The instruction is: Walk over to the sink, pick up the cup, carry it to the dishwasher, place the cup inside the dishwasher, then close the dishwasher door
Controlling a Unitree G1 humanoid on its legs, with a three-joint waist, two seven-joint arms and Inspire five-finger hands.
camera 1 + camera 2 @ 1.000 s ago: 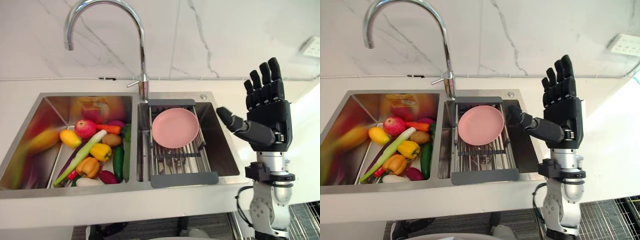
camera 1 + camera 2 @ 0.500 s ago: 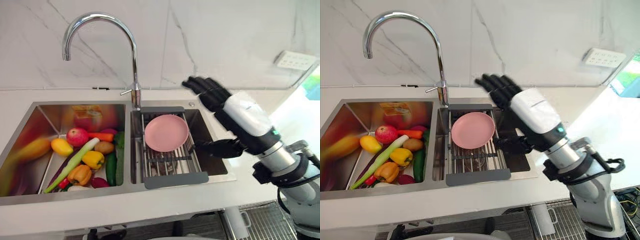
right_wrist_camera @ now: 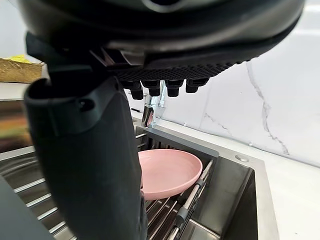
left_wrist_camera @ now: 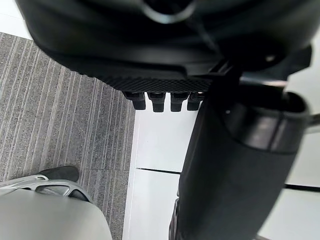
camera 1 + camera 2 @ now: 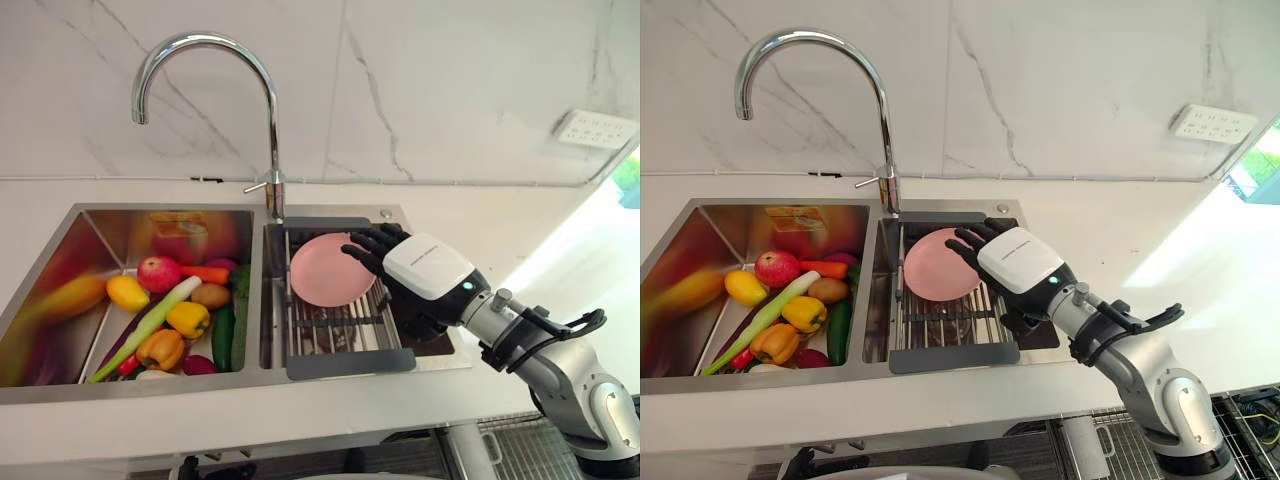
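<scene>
My right hand (image 5: 425, 270) reaches low over the sink's right basin (image 5: 440, 345), open, palm down. Its straight fingertips (image 5: 362, 247) lie at the right rim of a pink plate (image 5: 322, 272), and I cannot tell if they touch it. The plate leans on a grey drying rack (image 5: 350, 362) set across that basin. In the right wrist view the plate (image 3: 167, 172) lies just past the thumb (image 3: 95, 165), with nothing in the hand. My left hand (image 4: 165, 40) hangs open over grey carpet, holding nothing.
The left basin holds several vegetables and fruits (image 5: 170, 310). A tall chrome tap (image 5: 265, 100) stands behind the divider between the basins. White counter runs along the front and right, with a wall socket (image 5: 597, 128) at the far right. A wire rack (image 5: 1240, 420) shows below the counter.
My right hand swung from upright beside the sink, forward and down, to lie over the right basin against the pink plate. The camera shifted a little.
</scene>
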